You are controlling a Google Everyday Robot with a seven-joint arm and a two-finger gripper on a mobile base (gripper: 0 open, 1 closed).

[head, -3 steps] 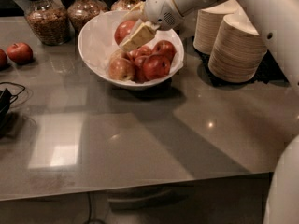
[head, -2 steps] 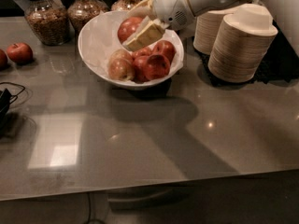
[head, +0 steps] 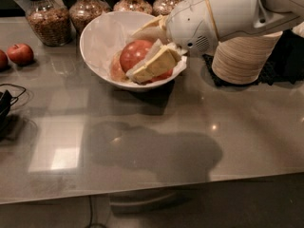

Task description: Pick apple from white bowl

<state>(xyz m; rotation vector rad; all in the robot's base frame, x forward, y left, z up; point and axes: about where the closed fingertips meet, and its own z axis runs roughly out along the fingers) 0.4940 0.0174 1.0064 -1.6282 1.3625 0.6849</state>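
Observation:
The white bowl [head: 97, 42] stands at the back of the grey table, lined with white paper. My gripper [head: 137, 53] reaches in from the right. Its beige fingers [head: 154, 65] are closed on either side of the rosy red apple [head: 133, 51], one finger in front and one behind. The held apple sits above the bowl's other fruit. A paler, yellow-blotched apple [head: 116, 69] shows just left of it, and a bit of darker red apple [head: 165, 75] shows under the front finger. My white wrist hides the bowl's right rim.
A tall stack of beige paper bowls [head: 244, 56] stands on a black mat right of the bowl, partly behind my arm. Several glass jars [head: 45, 18] line the back edge. Two red apples [head: 20, 52] lie on the table at far left. A black cable [head: 5, 103] lies at the left edge.
The gripper, still around the apple, has shifted toward the bowl's front rim. The wrist now covers the right rim of the bowl, and the fingers and held apple cover most of the other apples.

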